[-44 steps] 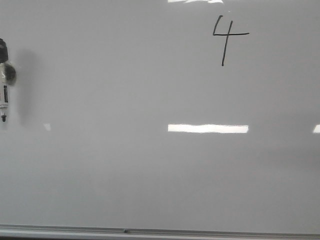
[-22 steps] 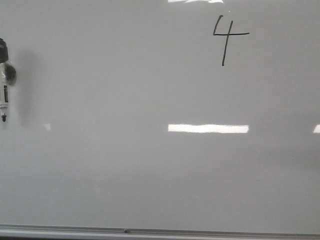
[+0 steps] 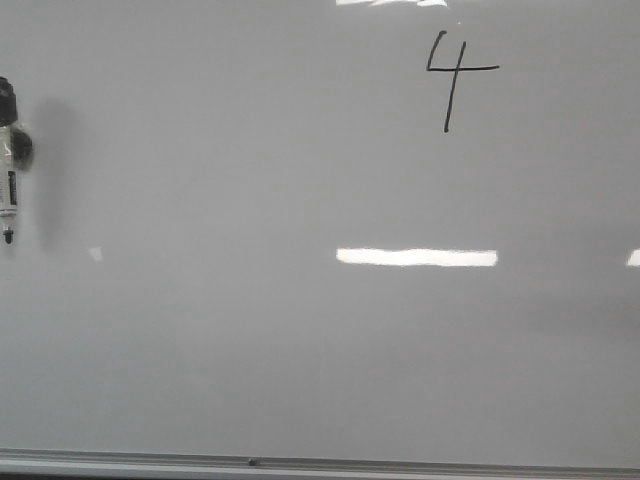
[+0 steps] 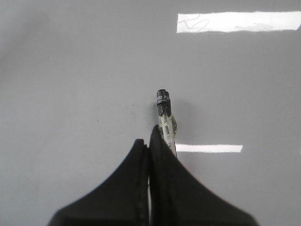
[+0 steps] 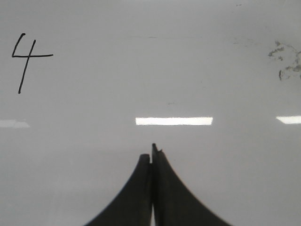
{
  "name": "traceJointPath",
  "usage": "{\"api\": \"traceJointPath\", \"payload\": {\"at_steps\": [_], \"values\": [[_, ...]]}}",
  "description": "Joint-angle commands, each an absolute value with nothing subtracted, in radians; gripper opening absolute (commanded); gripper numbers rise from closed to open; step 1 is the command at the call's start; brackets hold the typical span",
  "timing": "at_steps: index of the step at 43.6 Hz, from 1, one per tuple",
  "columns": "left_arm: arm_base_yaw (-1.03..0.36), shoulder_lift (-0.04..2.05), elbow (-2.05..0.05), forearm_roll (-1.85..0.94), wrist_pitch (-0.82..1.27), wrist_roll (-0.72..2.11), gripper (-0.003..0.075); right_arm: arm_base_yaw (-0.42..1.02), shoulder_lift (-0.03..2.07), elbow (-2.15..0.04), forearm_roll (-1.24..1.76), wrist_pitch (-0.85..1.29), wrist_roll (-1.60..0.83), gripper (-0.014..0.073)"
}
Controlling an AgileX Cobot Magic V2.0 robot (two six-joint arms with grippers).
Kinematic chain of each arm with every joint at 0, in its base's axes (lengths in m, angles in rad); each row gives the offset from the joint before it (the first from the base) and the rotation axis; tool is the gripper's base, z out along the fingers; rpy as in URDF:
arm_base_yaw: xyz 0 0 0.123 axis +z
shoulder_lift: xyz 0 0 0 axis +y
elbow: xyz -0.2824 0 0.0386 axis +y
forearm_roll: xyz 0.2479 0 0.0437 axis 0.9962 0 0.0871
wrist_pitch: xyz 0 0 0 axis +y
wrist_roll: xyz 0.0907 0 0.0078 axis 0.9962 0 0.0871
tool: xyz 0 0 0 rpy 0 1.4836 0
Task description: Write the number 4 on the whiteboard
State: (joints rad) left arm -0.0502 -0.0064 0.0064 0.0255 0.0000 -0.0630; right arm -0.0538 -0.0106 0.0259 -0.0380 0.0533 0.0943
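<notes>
The whiteboard [image 3: 300, 350] fills the front view. A black hand-drawn number 4 [image 3: 452, 70] stands near the top, right of centre. The 4 [image 5: 29, 56] also shows in the right wrist view. A marker [image 3: 8, 175] with a white body hangs at the far left edge, casting a soft shadow. My left gripper [image 4: 149, 136] is shut, its fingers pressed together. The marker [image 4: 165, 117] hangs on the board beyond them, its black end past the fingertips. My right gripper [image 5: 151, 153] is shut and empty above bare board, well away from the 4.
A thin silver frame edge [image 3: 300, 463] runs along the near side of the board. Bright light reflections [image 3: 416, 257] streak the glossy surface. Faint dark smudges [image 5: 287, 59] mark the board in the right wrist view.
The marker at the left edge has shifted by a hair at most. The 4 and everything else look the same.
</notes>
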Motion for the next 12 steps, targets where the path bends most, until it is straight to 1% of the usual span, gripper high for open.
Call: {"api": "traceJointPath", "payload": {"at_steps": [1,12], "values": [[-0.058,-0.02,0.012,0.016,-0.078,-0.06,-0.002,-0.046,-0.03,0.012,-0.051,-0.027,0.093,-0.0069],[-0.058,-0.02,0.012,0.016,-0.078,-0.06,-0.002,-0.011,-0.03,0.012,-0.051,-0.026,0.093,-0.0069]]}}
